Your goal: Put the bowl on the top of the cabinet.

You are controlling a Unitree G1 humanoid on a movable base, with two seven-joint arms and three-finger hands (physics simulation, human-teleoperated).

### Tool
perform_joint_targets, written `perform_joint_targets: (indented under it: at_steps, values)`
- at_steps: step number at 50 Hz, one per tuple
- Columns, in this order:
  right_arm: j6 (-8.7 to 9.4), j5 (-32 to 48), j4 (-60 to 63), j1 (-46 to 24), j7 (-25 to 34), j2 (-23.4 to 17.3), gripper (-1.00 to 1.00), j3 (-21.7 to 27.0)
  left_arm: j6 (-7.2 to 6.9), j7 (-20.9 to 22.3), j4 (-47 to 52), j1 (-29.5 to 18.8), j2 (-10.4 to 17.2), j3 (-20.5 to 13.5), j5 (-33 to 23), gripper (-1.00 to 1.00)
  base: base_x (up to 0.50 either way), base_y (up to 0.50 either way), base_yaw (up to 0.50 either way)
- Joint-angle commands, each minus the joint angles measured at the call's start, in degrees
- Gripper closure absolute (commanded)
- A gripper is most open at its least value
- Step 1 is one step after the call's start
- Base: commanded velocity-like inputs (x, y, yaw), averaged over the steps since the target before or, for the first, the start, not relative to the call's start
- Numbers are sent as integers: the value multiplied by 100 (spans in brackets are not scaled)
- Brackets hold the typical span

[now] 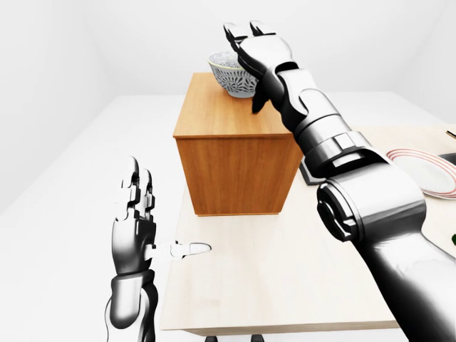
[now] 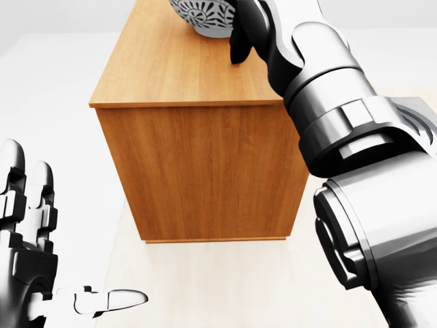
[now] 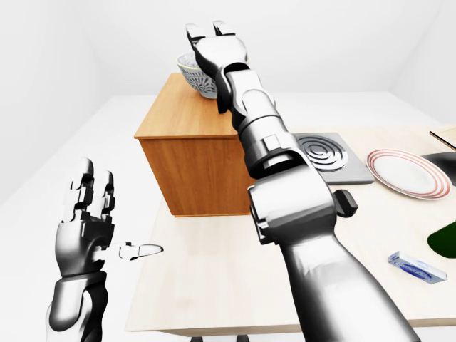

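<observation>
I see my right robot hand point(image 1: 249, 50) reaching over the cabinet point(image 1: 235, 153), fingers curled about the bowl point(image 1: 229, 73), which sits on the cabinet's top; whether they truly grip it I cannot tell, as the hand hides the bowl's near side. My left robot hand point(image 1: 135, 221) is held upright, open and empty, left of the cabinet, beside the bench point(image 1: 285, 278).

Simulated kitchen-like setting, rendered: plain white walls and floor are surrounding a pale wooden table point(image 3: 214, 285). Kitchenware is lying on the table: a square grey hob plate with concentric rings point(image 3: 324, 151), a white plate with a red rim point(image 3: 405, 173), a patterned bowl point(image 1: 229, 73) sitting on a small wooden cabinet point(image 1: 235, 160). Surfaces are showing flat, uniform simulator shading
</observation>
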State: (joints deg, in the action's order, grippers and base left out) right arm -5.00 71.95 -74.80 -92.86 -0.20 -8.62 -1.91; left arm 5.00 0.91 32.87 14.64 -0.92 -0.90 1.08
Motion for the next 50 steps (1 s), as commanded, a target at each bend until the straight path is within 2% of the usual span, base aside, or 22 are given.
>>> perform_joint_targets:
  at_steps: [1,7,9,12,14,15,17,20,22,23,24,27,29,30,32,34,42,50]
  values:
    - [0,18,-110,72,221,-73,-100,-114,0,-5,43,-11,2,-7,-1,-100,0,0,0]
    - [0,54,-131,-169,364,-283,-100,-87,0,-15,9,-36,-2,-39,10,-100,0,0,0]
    - [0,130,-154,-470,517,-597,-100,-68,0,-18,-33,-52,-7,-43,1,-100,0,0,0]
    - [0,204,-169,-665,608,-815,-100,-32,0,-21,-38,-51,-9,-43,-5,-100,0,0,0]
    - [0,225,-171,-668,606,-817,-100,-16,0,-22,-36,-52,-8,-43,-5,-100,0,0,0]
    - [0,265,-181,-928,727,-1102,-100,18,0,-20,-73,-53,-10,-39,-10,-100,0,0,0]
    - [0,310,-192,-1034,762,-1212,-100,56,0,-22,-76,-48,-11,-35,-15,-100,0,0,0]
    - [0,338,-210,-1378,919,-1608,-100,176,0,-31,-45,-56,-11,-35,-19,-100,0,0,0]
    - [0,402,-217,-1431,930,-1689,-100,184,0,-32,-50,-57,-10,-30,-23,-100,0,0,0]
    - [0,442,-223,-1585,1015,-1922,-100,214,0,-38,-42,-73,-11,-30,-30,-100,0,0,0]
    - [0,463,-225,-1590,1008,-1929,-100,231,0,-40,-39,-75,-10,-29,-31,-100,0,0,0]
    - [0,583,-237,-1825,1110,-2285,-100,275,0,-46,-125,-99,-12,-35,-42,-100,0,0,0]
    - [0,612,-238,-1829,1106,-2287,-100,301,0,-49,-135,-101,-10,-35,-43,-100,0,0,0]
    - [0,631,-238,-1940,1157,-2461,-100,339,0,-60,-119,-114,-12,-44,-48,-100,0,0,0]
    - [0,657,-240,-1945,1151,-2465,-100,363,0,-63,-113,-116,-10,-43,-49,-100,0,0,0]
    - [0,681,-240,-2159,1223,-2756,-100,435,0,-70,-114,-118,-13,-32,-63,-100,0,0,0]
    - [0,900,-243,-2453,1326,-3158,-100,501,0,-106,-121,-126,-15,-45,-75,-100,0,0,0]
    - [0,754,-217,-2714,1404,-3569,-100,743,0,-105,-151,-120,-8,-22,-76,-100,0,0,0]
